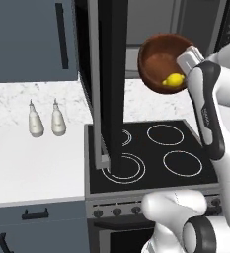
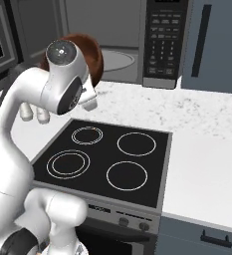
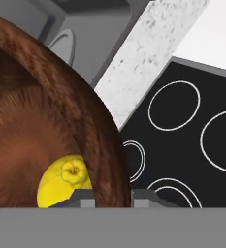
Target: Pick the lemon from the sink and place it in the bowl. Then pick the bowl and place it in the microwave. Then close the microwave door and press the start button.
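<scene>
Clamping the rim of the deep round reddish-brown wooden bowl (image 3: 46, 126), the two-finger gripper (image 3: 113, 196) is pinched nearly shut, one dark tip on each side of the wall. Inside the bowl, the small bright yellow lemon (image 1: 173, 80) rests low, near the held edge, because the bowl hangs tilted with its mouth turned sideways. Beyond it, the wide steel-grey microwave (image 2: 137, 45) stands at the far side, its grey cavity open and its black keypad strip at the right. Its tall black-glass door (image 1: 109, 84) juts out open to the left, above the black glass cooktop (image 2: 107, 159). From here, I judge the main risks are the lemon rolling out if the tilt steepens, the rim slipping from so narrow a pinch, or the bowl knocking the cavity's frame on entry.
</scene>
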### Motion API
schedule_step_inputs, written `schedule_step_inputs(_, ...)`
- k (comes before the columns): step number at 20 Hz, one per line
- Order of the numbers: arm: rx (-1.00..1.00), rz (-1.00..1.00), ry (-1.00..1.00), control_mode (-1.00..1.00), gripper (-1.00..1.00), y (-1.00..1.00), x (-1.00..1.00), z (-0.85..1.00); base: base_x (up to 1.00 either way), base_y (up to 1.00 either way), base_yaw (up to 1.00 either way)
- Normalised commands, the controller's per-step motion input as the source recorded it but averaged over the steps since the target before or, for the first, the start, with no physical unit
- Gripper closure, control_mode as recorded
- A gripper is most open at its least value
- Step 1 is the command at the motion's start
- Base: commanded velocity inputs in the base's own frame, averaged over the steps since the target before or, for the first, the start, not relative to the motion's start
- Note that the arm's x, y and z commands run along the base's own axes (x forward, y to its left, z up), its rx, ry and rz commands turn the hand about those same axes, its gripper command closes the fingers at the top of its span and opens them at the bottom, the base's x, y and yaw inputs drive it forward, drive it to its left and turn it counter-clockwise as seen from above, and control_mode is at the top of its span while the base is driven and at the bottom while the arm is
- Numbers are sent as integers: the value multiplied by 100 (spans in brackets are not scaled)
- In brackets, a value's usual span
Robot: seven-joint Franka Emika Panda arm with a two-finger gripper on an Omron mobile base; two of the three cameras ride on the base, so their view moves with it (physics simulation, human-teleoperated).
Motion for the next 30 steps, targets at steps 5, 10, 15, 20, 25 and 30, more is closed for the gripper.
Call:
schedule_step_inputs(5, 4, 0, 13, -100, 100, 0, 57, 52, 0, 0, 0)
schedule_step_inputs(10, 2, -3, 1, -100, 100, 0, 50, 13, 0, 0, 0)
schedule_step_inputs(15, 0, -4, 0, -100, 100, 0, 54, -2, 0, 0, 0)
schedule_step_inputs(20, 0, -2, 0, -100, 100, 0, 63, -5, 0, 0, 0)
schedule_step_inputs(25, 0, 0, 0, -100, 100, 1, 61, -5, 0, 0, 0)
schedule_step_inputs(30, 0, 0, 0, -100, 100, 2, 45, -4, 0, 0, 0)
